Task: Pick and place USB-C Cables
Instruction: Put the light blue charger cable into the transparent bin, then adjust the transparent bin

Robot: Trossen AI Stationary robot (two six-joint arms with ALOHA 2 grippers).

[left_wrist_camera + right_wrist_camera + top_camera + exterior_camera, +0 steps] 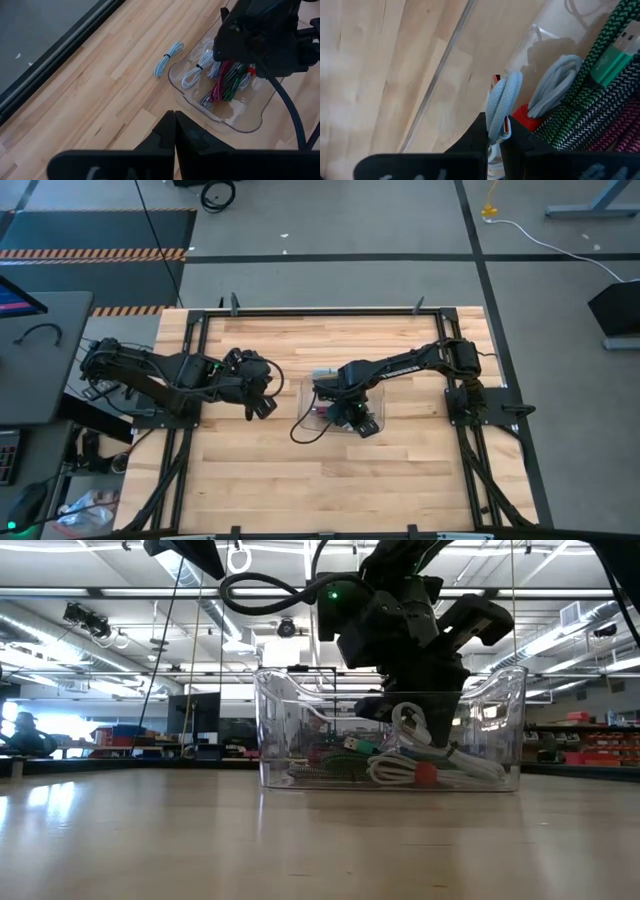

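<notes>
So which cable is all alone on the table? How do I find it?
Find the clear plastic tray in the middle of the wooden table. Just outside it lies one pale blue cable, folded into a long bundle. It is the only cable on bare wood; all the others sit inside the tray.

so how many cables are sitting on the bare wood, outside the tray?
1: a pale grey-blue coiled cable on the wooden table, just outside the clear plastic tray. The right gripper pinches another grey-blue bundle inside the tray. The arm may hide others.
</notes>
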